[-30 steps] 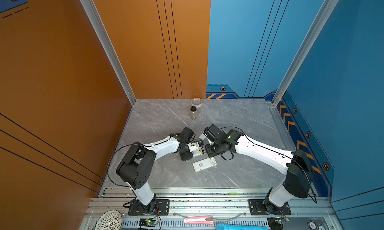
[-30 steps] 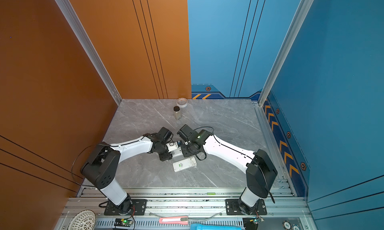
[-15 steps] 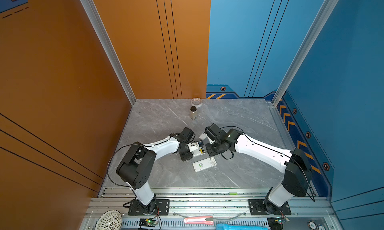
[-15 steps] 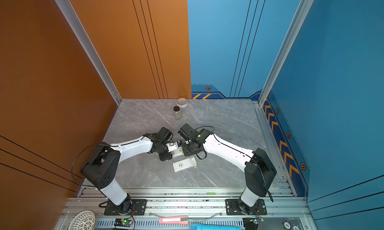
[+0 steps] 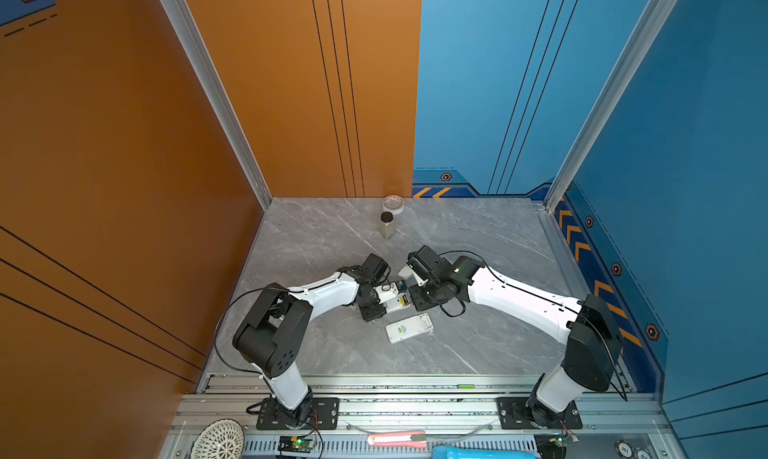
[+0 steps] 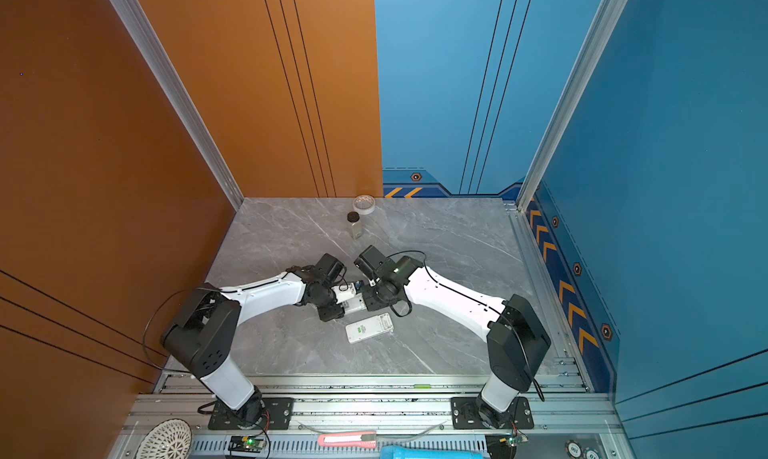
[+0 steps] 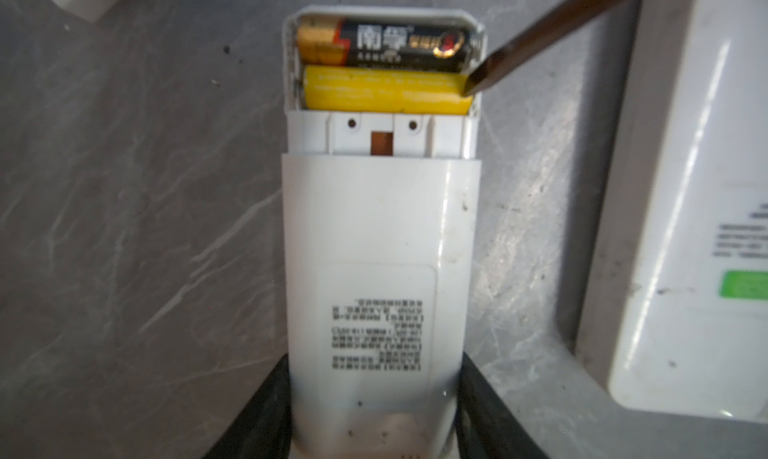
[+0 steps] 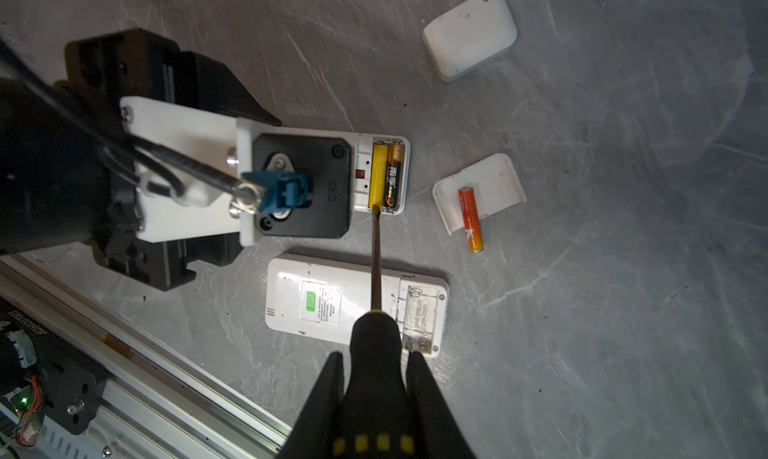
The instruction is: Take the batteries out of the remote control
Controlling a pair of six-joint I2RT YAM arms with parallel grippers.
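Between the left gripper (image 7: 374, 398) jaws, a gripped remote (image 7: 374, 228), right gripper (image 8: 376, 378) jaws clamped on screwdriver (image 8: 376, 340), tip ahead at yellow battery (image 7: 382, 93).

The grey marbled tabletop (image 5: 316, 245) is taken in whole from high up in both top views, looked down on steeply from the front rail side, with pretty much identical framing. The left wrist view is shot super close, aimed along the white plastic remote control (image 7: 374, 236) toward its open battery bay. The right wrist view is set further back, pointed down the black-and-yellow-handled screwdriver (image 8: 376, 336). That bay, the shaft tip and a second white green-stickered remote (image 8: 324, 307) are shared by both wrist views.
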